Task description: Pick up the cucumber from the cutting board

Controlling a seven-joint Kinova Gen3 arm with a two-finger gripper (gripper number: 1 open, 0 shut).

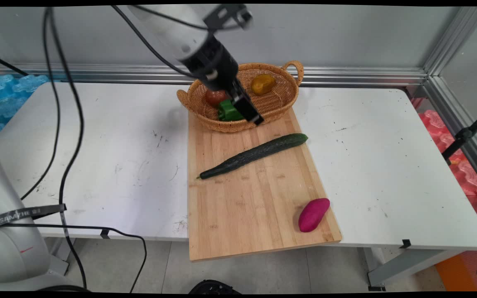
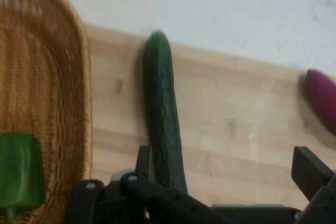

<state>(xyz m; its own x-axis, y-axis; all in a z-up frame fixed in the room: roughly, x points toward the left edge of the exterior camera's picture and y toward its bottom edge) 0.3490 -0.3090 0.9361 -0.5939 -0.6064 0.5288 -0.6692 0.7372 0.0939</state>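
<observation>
Hand view shows the end effector (image 2: 226, 174) spread wide, empty, above the cucumber (image 2: 163, 124).

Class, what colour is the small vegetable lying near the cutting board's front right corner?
Magenta-purple; the small vegetable shows best in the main view.

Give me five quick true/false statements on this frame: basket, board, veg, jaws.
1. The cucumber lies on the cutting board. True.
2. The purple sweet potato sits inside the basket. False: it lies on the board's near right corner.
3. The gripper hangs over the basket's near rim, jaws open and empty. True.
4. The basket holds only one item. False: a green pepper, a red tomato and a yellow-orange pepper are in it.
5. The cucumber touches the sweet potato. False: bare board separates them.
</observation>
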